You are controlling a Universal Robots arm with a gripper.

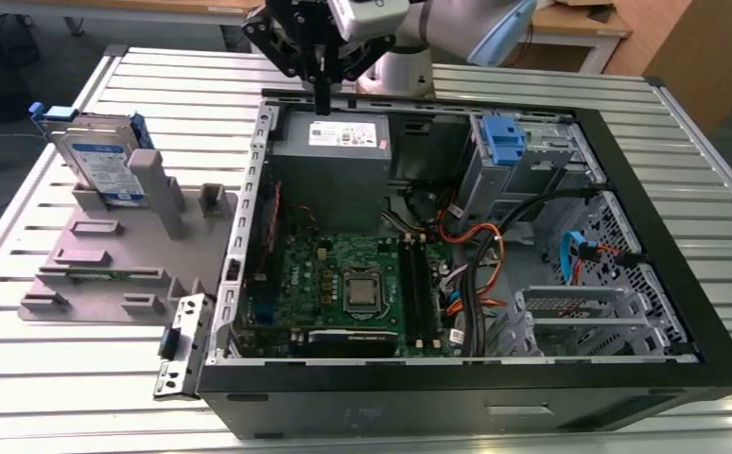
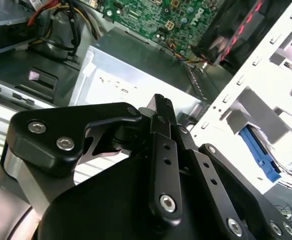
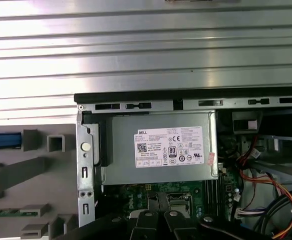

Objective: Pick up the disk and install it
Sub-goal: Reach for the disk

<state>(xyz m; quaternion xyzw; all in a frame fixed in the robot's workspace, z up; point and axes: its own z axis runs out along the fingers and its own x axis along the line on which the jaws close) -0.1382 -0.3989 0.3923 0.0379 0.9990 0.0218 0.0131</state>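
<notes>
Pincer hangs over the open case — disk upright in holder.

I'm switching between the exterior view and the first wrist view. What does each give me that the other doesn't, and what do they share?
Exterior view: the disk standing upright in the grey fixture on that view's left, untouched, and the blue bracket in the drive bay.
First wrist view: a straight-down look at the white sticker and the case's rear rim.
Shared: the power supply, the motherboard, the fixture, and the gripper, shut and empty, near the power supply.
</notes>
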